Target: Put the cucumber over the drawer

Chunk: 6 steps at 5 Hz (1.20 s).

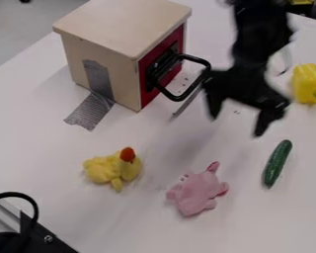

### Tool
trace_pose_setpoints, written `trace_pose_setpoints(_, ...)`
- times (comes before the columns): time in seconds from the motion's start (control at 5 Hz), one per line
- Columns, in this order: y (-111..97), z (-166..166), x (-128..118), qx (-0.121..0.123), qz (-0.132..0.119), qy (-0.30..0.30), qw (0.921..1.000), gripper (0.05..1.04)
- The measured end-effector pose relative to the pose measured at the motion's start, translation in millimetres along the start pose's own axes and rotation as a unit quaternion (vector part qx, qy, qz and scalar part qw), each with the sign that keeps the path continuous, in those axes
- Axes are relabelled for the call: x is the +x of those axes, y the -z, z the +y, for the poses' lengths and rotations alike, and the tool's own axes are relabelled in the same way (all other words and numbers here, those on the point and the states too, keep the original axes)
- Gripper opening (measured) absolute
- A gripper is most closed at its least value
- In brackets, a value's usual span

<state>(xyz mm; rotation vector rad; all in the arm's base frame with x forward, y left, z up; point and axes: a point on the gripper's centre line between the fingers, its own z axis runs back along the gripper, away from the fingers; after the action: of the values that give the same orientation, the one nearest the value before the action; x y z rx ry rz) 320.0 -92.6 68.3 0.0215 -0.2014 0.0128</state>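
Black gripper (236,126), fingers spread wide with nothing between them, hanging near the drawer's black handle (203,64). Just beyond its fingertips, toward the lower right, the green cucumber (277,164) lies on the white table (154,232). To the gripper's upper left stands the wooden drawer unit (124,27). The cucumber's rounded skin could make it roll from an off-center pinch; set down carelessly, it might roll off the flat top.

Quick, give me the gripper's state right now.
Gripper: open, fingers spread apart, holding nothing; the cucumber lies on the table, apart from it.
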Motion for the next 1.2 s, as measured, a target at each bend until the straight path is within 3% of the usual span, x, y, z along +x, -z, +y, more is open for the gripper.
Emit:
trace_pose_setpoints(0.2, -3.8, -37.9, 24.7, 0.004, -0.016, 0.031, 0.9994, 0.999)
trace_pose_setpoints(0.4, 14.2, -51.9, 30.5, 0.009, 0.000, 0.042, 0.9991, 0.999)
trace_pose_setpoints(0.8, 49.8, -33.1, 2.1, 0.031, 0.060, 0.025, 0.9974, 0.999)
trace_pose_setpoints(1.0, 64.6, -30.6, -6.5, 0.021, 0.078, 0.013, 0.9966, 0.971)
trace_pose_setpoints(1.2, 72.2, -38.0, -4.4, -0.002, 0.081, 0.012, 0.9967, 0.707)
